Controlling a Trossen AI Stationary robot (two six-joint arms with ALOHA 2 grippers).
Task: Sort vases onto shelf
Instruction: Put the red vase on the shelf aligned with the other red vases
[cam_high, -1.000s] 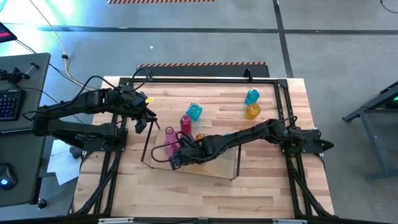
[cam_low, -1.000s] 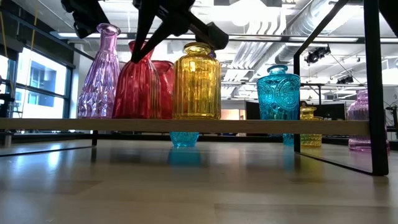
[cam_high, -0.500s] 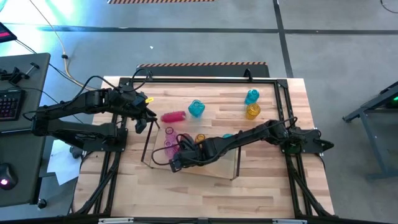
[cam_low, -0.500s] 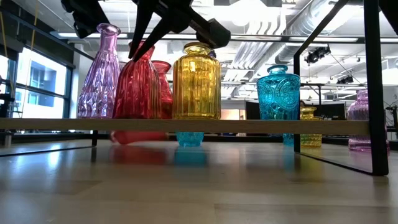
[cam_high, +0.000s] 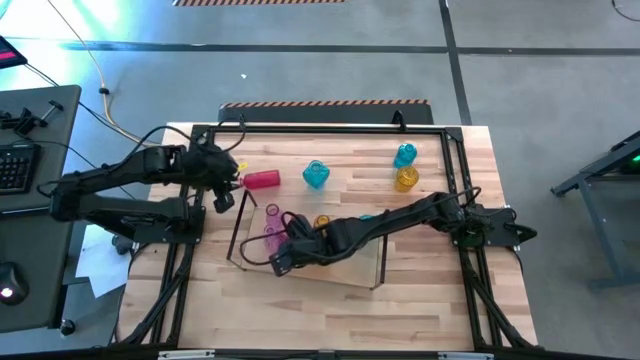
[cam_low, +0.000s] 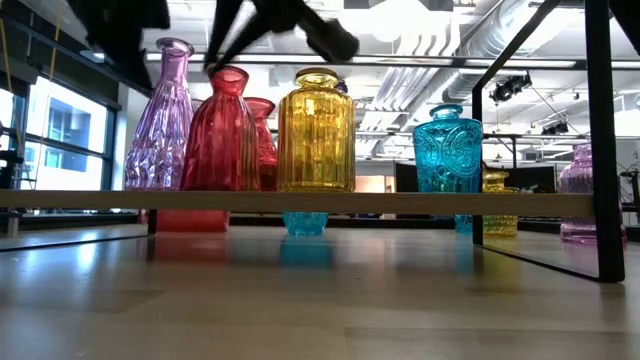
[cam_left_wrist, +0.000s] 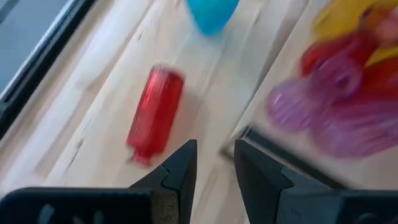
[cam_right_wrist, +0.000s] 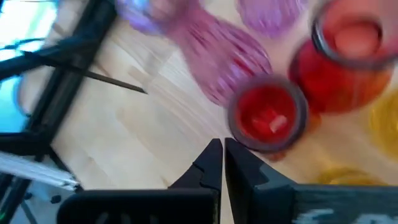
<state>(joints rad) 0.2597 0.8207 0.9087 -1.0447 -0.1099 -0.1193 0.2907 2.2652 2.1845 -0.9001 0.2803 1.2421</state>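
Your left gripper, jaws narrowly parted and empty, hovers near the red vase, which lies toppled on the table beside the shelf. Next, grasp and stand it. Your right gripper, jaws nearly closed and empty, is over the shelved vases.

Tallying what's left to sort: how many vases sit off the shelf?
5: a red vase lying by the left gripper, a cyan vase mid-table, a cyan and amber pair far right, and a purple vase right of the shelf. The purple one is hidden from above by the right arm.

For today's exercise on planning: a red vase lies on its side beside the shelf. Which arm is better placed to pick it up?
Left. The left gripper hangs beside the fallen red vase; the right gripper is across the shelf, over the standing vases.
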